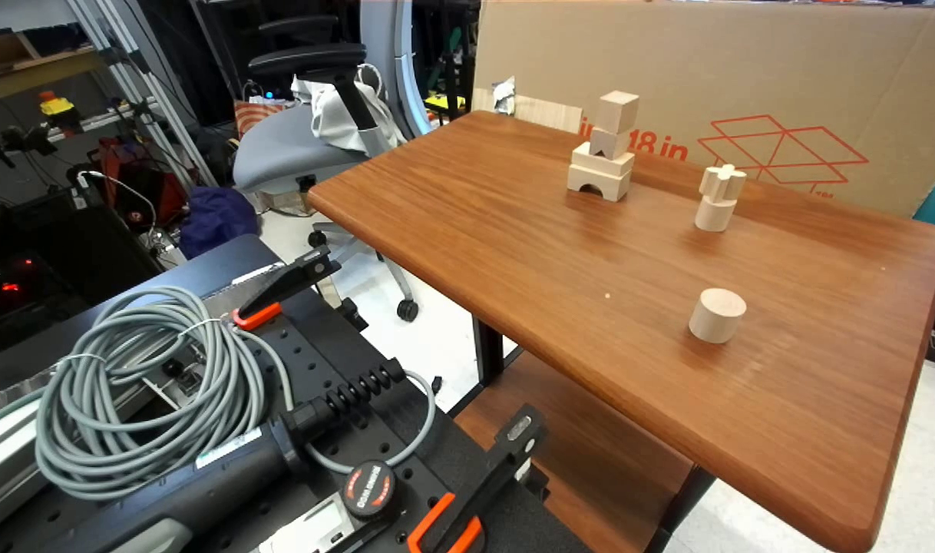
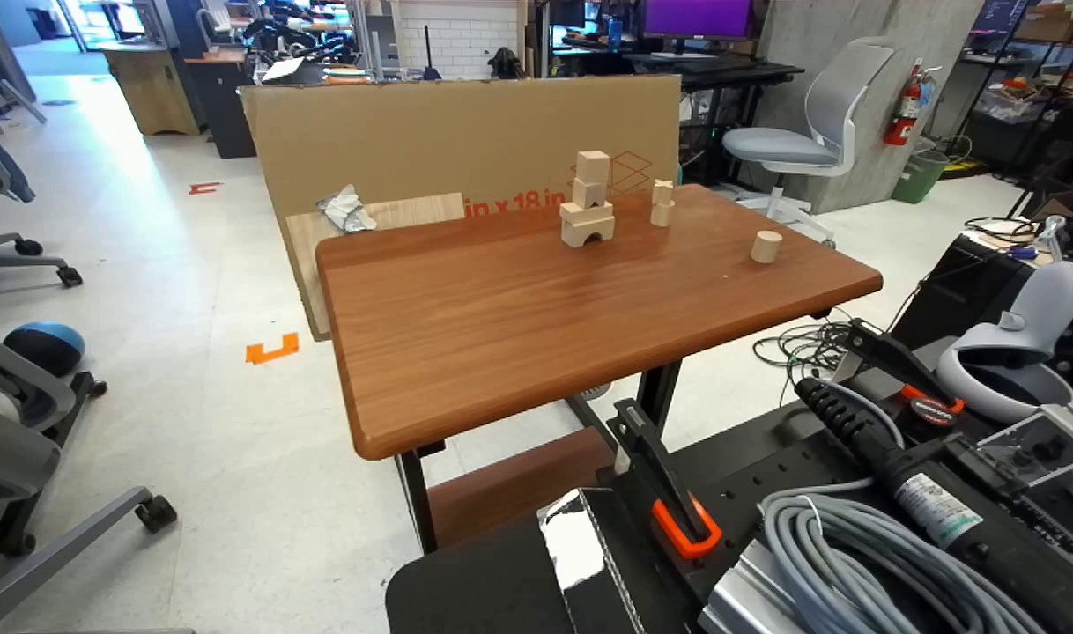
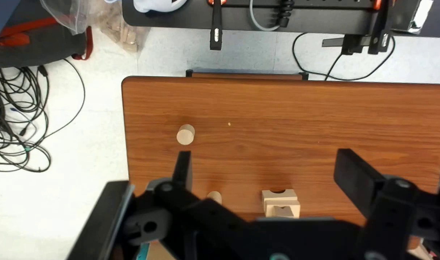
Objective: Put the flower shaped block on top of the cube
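The robot's pincer stands wide in the wrist view, its fingers well apart, a brown wooden table spread out beyond them. Behind that table, in both exterior views, a cardboard sheet printed in red stands on edge, while a black bench in the foreground bears a coil of grey cable. A tower of pale wooden blocks rises from the tabletop: an arch-shaped block at its base, a flat block upon that, a notched block higher up and, at the very top, the cube. The tower is partly covered by the pincer's body in the wrist view. Near it, but apart, the flower shaped block sits on top of a wooden cylinder, its lobed outline clear in an exterior view. Another cylinder, squat and round, stands upright on the table, well apart from both stacks. A pale speck, too small to identify, dots the wood to one side of it.
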Robot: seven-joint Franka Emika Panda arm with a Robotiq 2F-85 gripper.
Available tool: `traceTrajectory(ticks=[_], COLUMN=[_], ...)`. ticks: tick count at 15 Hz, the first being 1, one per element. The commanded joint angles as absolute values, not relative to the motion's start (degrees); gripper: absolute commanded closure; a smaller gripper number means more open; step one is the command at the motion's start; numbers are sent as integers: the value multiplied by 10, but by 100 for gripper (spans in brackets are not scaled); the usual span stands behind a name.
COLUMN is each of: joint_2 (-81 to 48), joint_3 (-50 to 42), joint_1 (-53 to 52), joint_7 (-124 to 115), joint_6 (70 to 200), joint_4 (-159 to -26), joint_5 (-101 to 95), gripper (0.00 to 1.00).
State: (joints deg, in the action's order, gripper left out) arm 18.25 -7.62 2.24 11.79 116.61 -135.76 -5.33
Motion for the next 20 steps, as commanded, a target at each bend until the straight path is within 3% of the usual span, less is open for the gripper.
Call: traceTrajectory(ticks=[1, 20], joint_2=[91, -199], joint_3=[-84, -68], joint_1=[34, 62], joint_7=[122, 69], joint_6=[1204, 1276], joint_4=[-1306, -1106], joint_5=[-36, 5], gripper=[0, 0])
